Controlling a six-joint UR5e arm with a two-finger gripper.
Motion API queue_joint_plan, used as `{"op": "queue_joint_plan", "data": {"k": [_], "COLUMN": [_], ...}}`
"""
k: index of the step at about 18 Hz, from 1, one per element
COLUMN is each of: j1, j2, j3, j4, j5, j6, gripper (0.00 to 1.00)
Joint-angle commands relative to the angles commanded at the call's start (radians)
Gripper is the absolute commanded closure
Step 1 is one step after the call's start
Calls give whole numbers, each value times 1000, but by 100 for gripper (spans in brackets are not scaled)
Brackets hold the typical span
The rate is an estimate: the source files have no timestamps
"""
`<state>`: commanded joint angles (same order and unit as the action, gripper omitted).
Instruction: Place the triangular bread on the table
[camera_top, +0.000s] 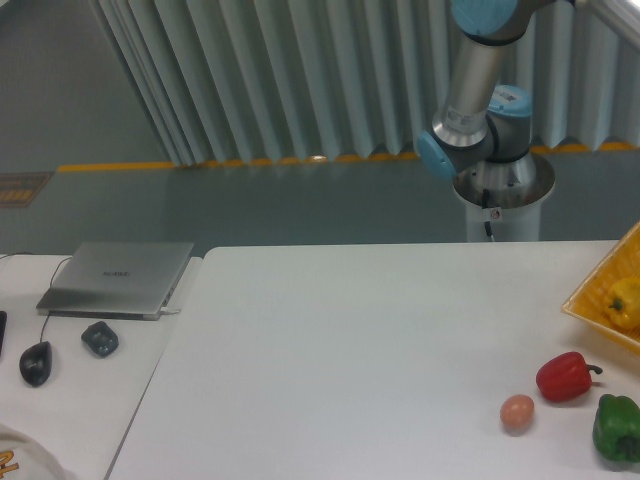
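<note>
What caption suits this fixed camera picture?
Robot arm rises behind a white table holding an egg and two peppers; no bread visible.

We see the white table (350, 350). Toward 4 o'clock lie a tan egg (517, 412), a red bell pepper (565, 376) just beside it, and a green pepper (616, 428) at the edge. A yellow basket (600, 300) sits at 3 o'clock, holding a yellow item whose kind we cannot tell.
</note>
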<state>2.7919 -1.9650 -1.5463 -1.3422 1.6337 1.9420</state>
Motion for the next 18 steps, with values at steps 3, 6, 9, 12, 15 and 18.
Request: {"op": "queue_joint_plan", "data": {"k": [3,6,9,12,15,18], "j1": [0,-2,-3,-6,-5,-3], "j2": [-2,-21,-28,-43,-43,-43], "j3": [3,18,18,21,15,14], "j4": [2,6,14,38,41,41], "j5": [0,0,-3,-5,-3,2], "j6": [0,0,-2,2,-2,3], "gripper": [0,0,0,0,0,0]}}
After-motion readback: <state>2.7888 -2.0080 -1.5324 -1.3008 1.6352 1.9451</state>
